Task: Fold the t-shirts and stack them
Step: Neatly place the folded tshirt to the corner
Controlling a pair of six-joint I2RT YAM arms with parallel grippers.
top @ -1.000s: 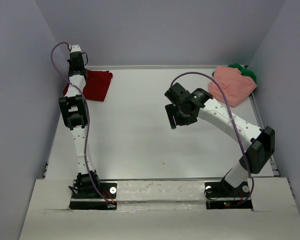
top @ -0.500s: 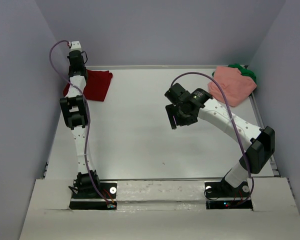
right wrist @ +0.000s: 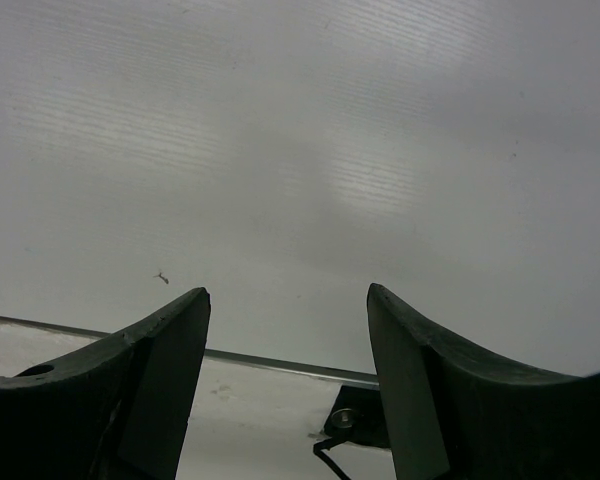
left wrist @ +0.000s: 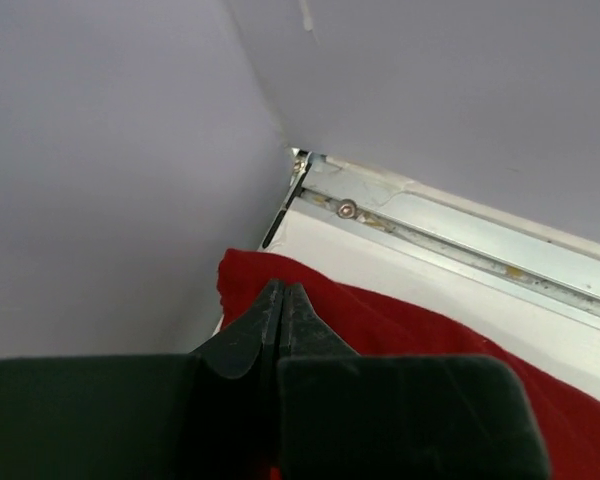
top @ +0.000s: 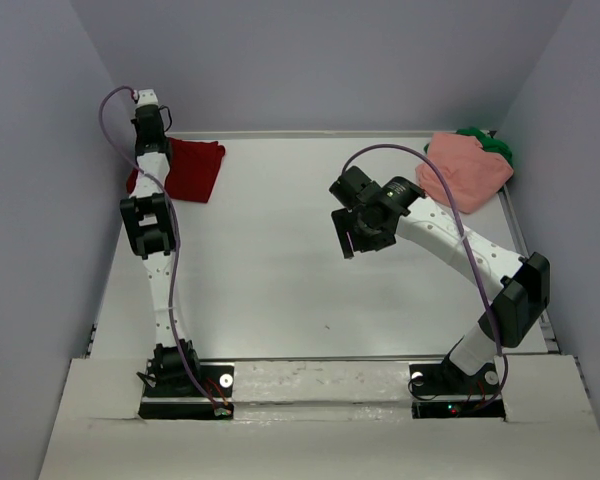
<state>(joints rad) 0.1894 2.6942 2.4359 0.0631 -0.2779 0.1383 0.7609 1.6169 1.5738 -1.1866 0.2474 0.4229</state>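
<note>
dark red shirt [top: 192, 170] far left, pink shirt [top: 468, 168] and green shirt [top: 498, 146] far right

left hand [left wrist: 283, 292] pressed together, tips over the dark red shirt's edge by the wall [left wrist: 110, 150]. right hand [right wrist: 286, 292] spread, above bare bench [top: 270, 290] mid-way. pink shirt heaped partly over the green shirt.

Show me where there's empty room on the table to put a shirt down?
The biggest bare patch on the table is its middle and near side, between the dark red shirt far left and the pink shirt far right. Crowded: both far corners; the right gripper hangs over the middle.
</note>
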